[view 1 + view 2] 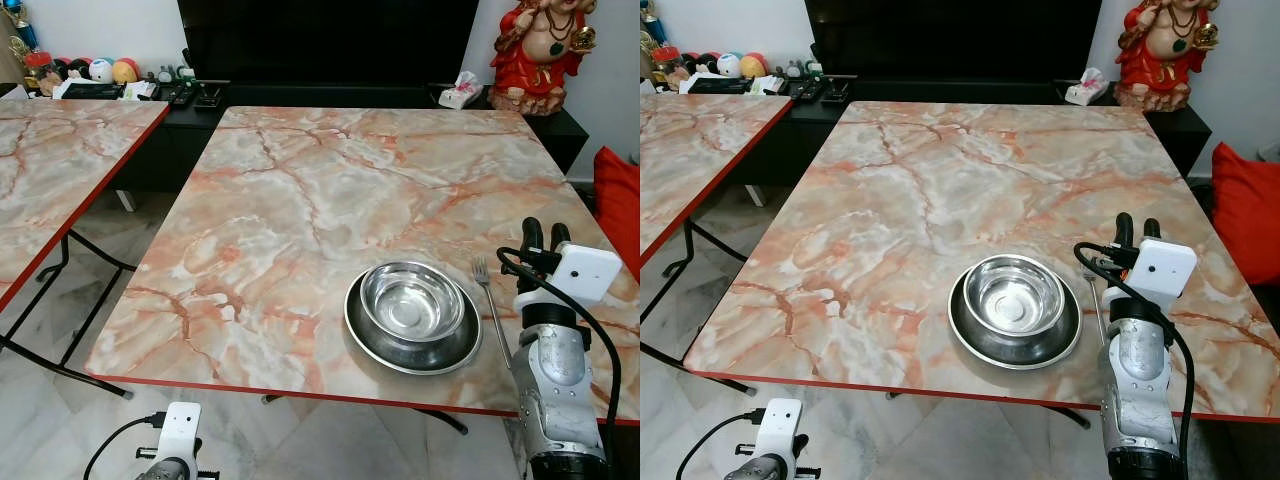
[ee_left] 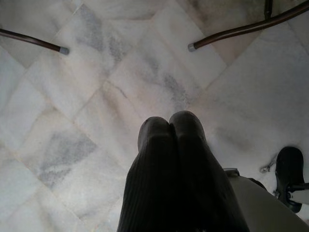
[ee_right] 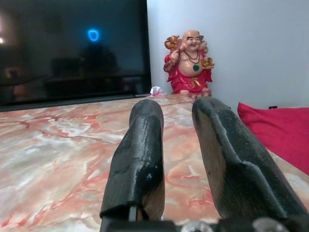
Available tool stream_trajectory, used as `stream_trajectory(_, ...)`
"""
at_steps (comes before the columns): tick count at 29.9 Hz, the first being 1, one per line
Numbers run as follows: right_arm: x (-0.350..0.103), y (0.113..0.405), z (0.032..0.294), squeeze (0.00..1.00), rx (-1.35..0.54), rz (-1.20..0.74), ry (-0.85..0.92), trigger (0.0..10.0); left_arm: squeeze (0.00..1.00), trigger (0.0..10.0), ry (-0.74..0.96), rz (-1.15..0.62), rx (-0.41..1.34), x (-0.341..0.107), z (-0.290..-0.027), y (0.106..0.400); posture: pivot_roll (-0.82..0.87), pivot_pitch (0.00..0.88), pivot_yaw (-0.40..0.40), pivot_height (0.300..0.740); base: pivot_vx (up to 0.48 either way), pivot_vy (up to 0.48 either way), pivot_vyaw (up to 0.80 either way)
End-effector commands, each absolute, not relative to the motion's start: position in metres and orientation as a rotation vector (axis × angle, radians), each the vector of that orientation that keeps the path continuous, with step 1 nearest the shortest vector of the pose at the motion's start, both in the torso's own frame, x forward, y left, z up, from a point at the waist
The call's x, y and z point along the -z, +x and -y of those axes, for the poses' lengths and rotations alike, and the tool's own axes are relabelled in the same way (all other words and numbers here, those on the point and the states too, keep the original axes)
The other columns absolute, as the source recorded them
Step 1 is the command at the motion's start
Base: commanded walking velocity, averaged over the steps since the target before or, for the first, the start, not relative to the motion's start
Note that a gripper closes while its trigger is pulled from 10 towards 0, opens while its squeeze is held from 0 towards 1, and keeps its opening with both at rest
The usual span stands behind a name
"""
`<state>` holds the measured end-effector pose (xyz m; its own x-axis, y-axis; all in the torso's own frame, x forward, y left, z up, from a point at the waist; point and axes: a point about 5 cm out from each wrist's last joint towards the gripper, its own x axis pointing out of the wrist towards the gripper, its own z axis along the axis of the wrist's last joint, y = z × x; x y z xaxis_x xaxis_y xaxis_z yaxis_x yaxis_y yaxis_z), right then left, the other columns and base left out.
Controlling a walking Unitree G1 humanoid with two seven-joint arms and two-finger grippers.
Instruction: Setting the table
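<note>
Bowl (image 1: 412, 301) on plate (image 1: 370, 339) near table (image 1: 300, 200) front edge, fork (image 1: 489, 302) beside parted right tool (image 1: 545, 236).

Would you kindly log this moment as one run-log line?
right gripper: open, over table, beside fork | left gripper: shut, idle above floor | steel bowl in steel plate

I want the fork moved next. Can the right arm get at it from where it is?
Probably yes. The right gripper hovers over the table just beside the fork, its fingers open and empty, with nothing between them; the bowl sits on the fork's far side.
</note>
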<state>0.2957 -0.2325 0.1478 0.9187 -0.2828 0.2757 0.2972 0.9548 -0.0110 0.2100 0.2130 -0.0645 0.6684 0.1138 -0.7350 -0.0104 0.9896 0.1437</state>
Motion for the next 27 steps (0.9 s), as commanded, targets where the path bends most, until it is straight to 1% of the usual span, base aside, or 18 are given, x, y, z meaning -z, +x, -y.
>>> stream_trajectory(1,-0.1495,0.2969,0.2336,0.0,0.302,0.279,-0.051,10.0,0.0,10.0,0.128,-0.86,-0.078,0.0673,-0.2138,0.2054,0.0,0.0,0.0,0.74,0.0,0.0,0.0)
stream_trajectory(5,-0.1496,0.2971,0.2337,0.0,0.306,0.277,-0.056,10.0,0.0,10.0,0.128,-0.86,-0.077,0.0674,-0.2136,0.2053,0.0,0.0,0.0,0.74,0.0,0.0,0.0)
stream_trajectory(6,-0.1499,0.2985,0.2315,0.0,0.289,0.275,-0.058,10.0,0.0,10.0,0.125,-0.858,-0.085,0.0674,-0.2153,0.2044,0.03,0.026,0.01,0.74,0.0,0.0,0.0)
stream_trajectory(8,-0.15,0.3003,0.2279,0.0,0.259,0.274,-0.056,10.0,0.0,10.0,0.119,-0.853,-0.098,0.0671,-0.2187,0.2035,0.03,0.021,0.011,0.74,0.0,0.0,0.0)
stream_trajectory(27,-0.1503,0.3009,0.2264,0.0,0.249,0.275,-0.055,10.0,0.0,10.0,0.119,-0.855,-0.085,0.0674,-0.216,0.2041,0.03,0.015,0.008,0.74,0.0,0.0,0.0)
